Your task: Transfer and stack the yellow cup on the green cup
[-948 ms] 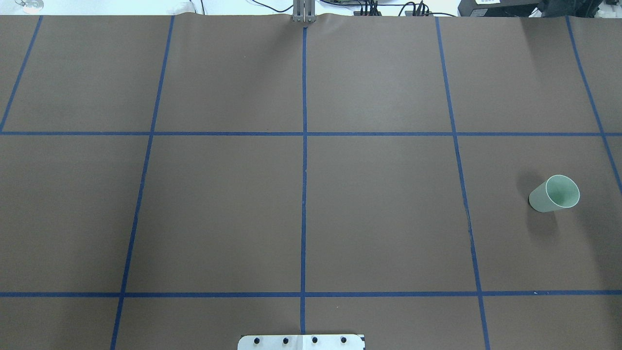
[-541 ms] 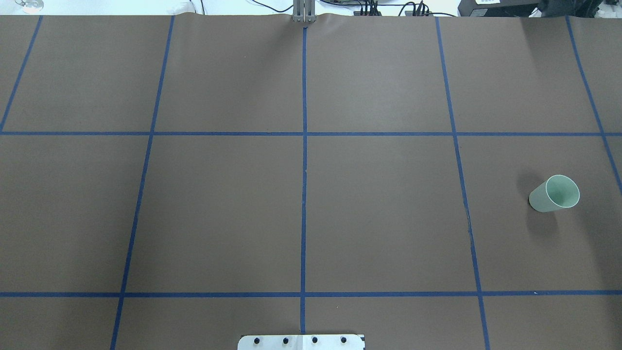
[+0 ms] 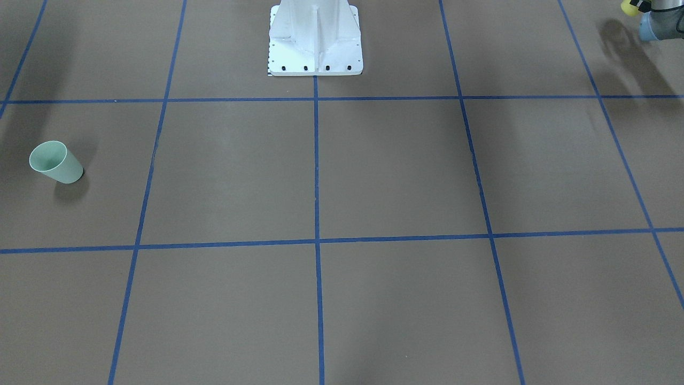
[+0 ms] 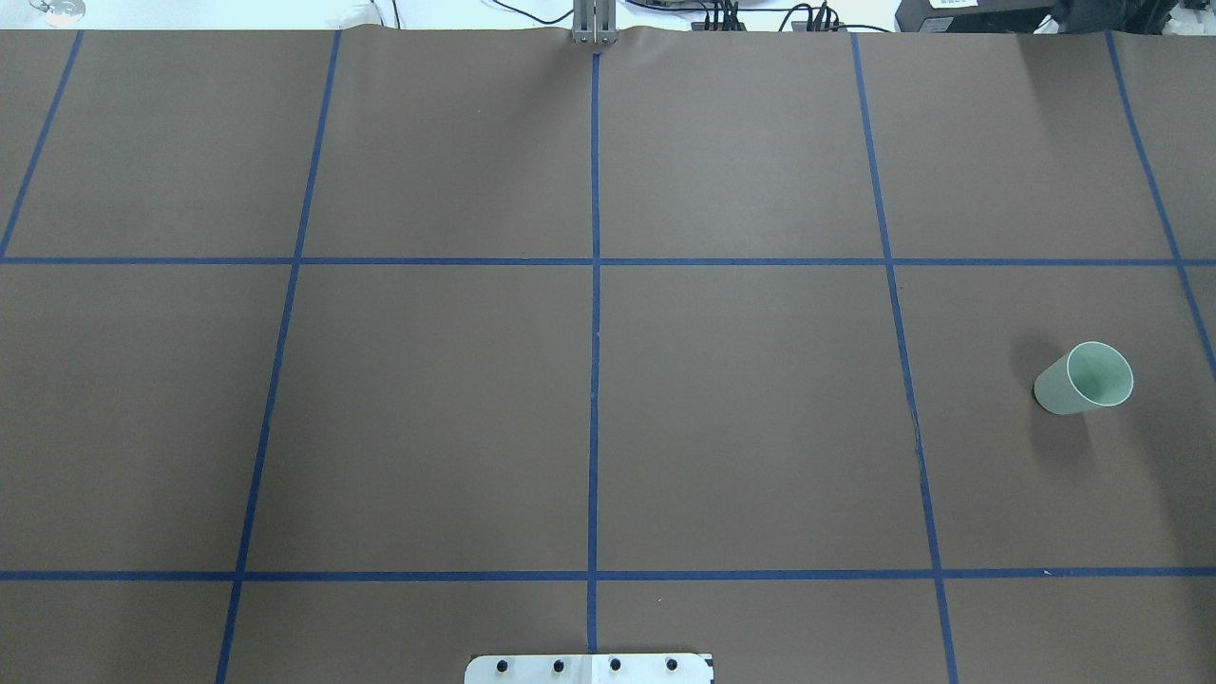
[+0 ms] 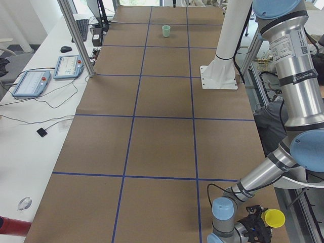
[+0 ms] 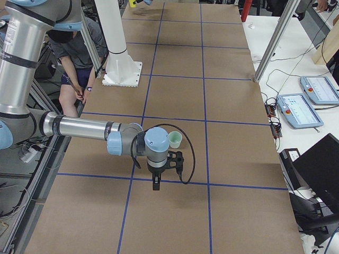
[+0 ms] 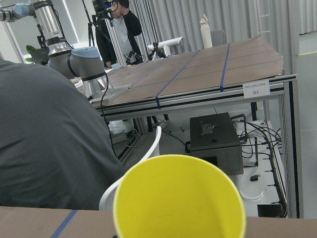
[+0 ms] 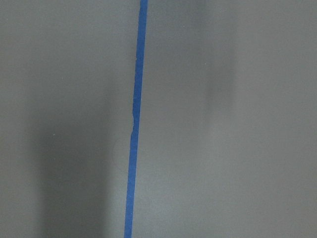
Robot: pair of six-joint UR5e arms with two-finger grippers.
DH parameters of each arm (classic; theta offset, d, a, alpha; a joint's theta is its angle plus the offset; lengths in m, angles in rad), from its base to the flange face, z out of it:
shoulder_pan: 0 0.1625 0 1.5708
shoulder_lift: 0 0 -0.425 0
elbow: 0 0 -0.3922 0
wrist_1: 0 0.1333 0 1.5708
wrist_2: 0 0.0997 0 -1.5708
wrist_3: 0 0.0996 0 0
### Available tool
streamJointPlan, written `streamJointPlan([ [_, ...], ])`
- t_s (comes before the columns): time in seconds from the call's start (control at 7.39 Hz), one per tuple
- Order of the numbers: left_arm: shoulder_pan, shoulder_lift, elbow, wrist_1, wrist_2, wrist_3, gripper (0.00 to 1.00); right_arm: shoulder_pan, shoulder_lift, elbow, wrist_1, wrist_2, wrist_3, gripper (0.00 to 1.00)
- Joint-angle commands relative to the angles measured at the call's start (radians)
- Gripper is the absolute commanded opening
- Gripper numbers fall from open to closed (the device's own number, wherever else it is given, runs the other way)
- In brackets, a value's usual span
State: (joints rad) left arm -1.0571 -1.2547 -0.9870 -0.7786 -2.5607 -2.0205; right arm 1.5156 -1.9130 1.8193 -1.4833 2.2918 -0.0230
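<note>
The green cup (image 4: pixel 1085 378) stands upright on the brown table, on my right side; it also shows in the front view (image 3: pixel 55 162) and both side views (image 5: pixel 166 31) (image 6: pixel 175 139). The yellow cup (image 7: pixel 178 198) fills the bottom of the left wrist view. In the exterior left view it (image 5: pixel 273 218) sits right at my left gripper (image 5: pixel 255 234), by the table's near corner. The cup is held. My right gripper (image 6: pixel 155 185) points down over a blue tape line, just beside the green cup; it is open.
The white robot pedestal (image 3: pixel 315 37) stands at the table's robot-side edge. A person in grey (image 7: pixel 49 144) sits close behind the left gripper, off the table. Teach pendants (image 5: pixel 30 83) lie on the side bench. Blue tape (image 8: pixel 133 124) marks a grid.
</note>
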Motion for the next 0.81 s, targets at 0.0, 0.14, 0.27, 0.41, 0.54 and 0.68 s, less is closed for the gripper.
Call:
streamJointPlan([
  [0.0, -0.001, 0.003, -0.068, 0.077, 0.121, 0.04, 0.0, 0.0, 0.002, 0.0, 0.0, 0.0, 0.002, 0.99],
  [0.14, -0.001, 0.006, -0.084, 0.078, 0.19, 0.04, 0.0, -0.002, 0.006, 0.0, 0.0, 0.0, 0.002, 0.99],
  [0.27, -0.001, 0.035, -0.154, 0.079, 0.261, 0.039, 0.0, -0.002, 0.012, 0.0, 0.0, 0.002, 0.003, 0.99],
  [0.41, -0.001, 0.079, -0.241, 0.094, 0.342, 0.034, 0.0, -0.002, 0.02, 0.002, 0.001, 0.014, 0.005, 0.99],
  [0.54, -0.001, 0.113, -0.322, 0.113, 0.423, 0.025, 0.0, -0.002, 0.025, 0.002, 0.001, 0.02, 0.006, 0.99],
  [0.68, -0.001, 0.129, -0.388, 0.137, 0.509, 0.023, 0.0, -0.002, 0.032, 0.002, 0.001, 0.02, 0.006, 0.99],
])
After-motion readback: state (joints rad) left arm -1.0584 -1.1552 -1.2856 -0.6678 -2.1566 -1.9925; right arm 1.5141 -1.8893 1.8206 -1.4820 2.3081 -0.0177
